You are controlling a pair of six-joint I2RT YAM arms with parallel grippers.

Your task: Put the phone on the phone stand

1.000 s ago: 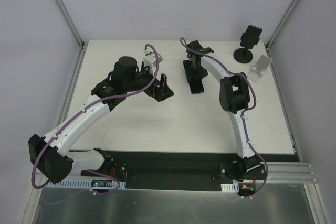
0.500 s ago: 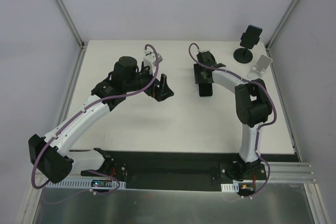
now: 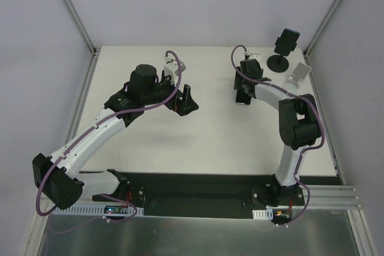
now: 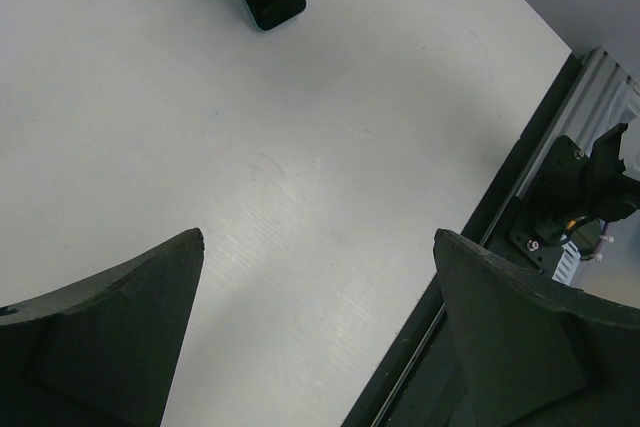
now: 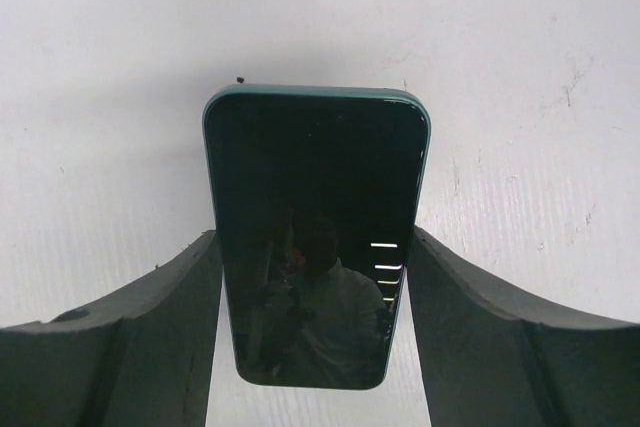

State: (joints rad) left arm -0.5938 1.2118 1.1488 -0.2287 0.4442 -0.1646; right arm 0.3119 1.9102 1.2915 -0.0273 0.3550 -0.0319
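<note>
Phone dark-screened, teal-edged, clamped in right pincer; left pincer spread wide.

The phone is a slim slab with a dark, glossy, unlit screen and a teal-green rim. It sits pinched by its long edges between the fingers of the right gripper, screen facing up at the wrist, over the far right part of the tabletop; I can't tell whether it touches the surface. The phone stand is a small white angled bracket standing empty by the tabletop's right edge, near the phone but apart from it.
</note>
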